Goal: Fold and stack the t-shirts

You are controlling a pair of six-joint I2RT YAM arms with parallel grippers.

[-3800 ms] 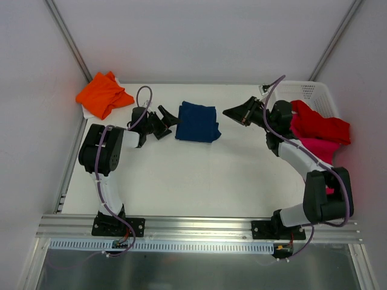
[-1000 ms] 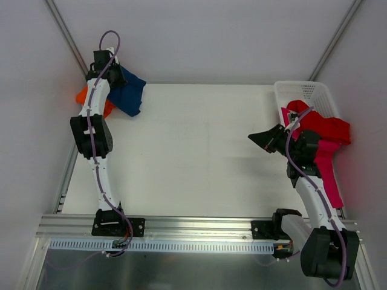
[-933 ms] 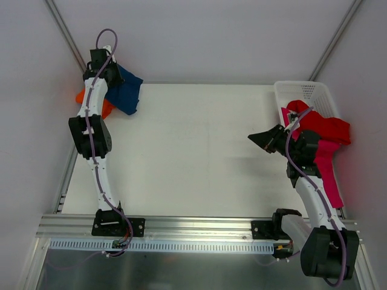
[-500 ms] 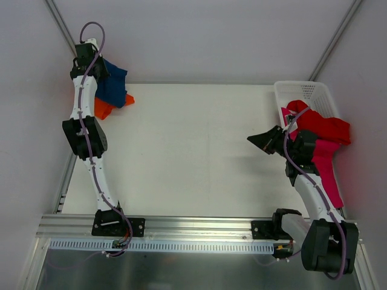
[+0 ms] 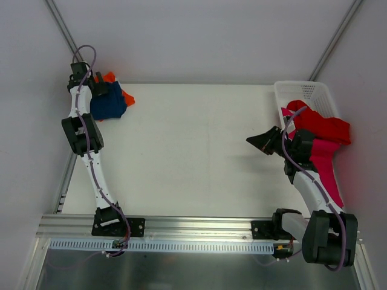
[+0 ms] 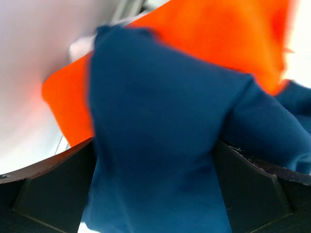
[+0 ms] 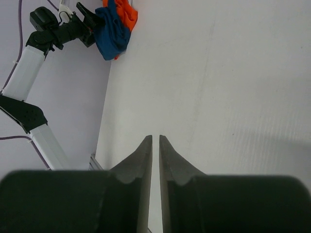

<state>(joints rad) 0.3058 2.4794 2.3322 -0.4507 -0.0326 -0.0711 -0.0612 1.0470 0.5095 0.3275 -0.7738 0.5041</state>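
My left gripper (image 5: 98, 90) is releasing the navy shirt (image 5: 110, 104) above the orange shirt (image 6: 218, 34) at the table's (image 5: 199, 151) far-left corner.

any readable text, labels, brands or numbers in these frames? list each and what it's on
None readable in any view.
The navy t-shirt, orange t-shirt, red t-shirt and white basket show no lettering; the wrist close-up of the cloth is blurred and shows plain colour.
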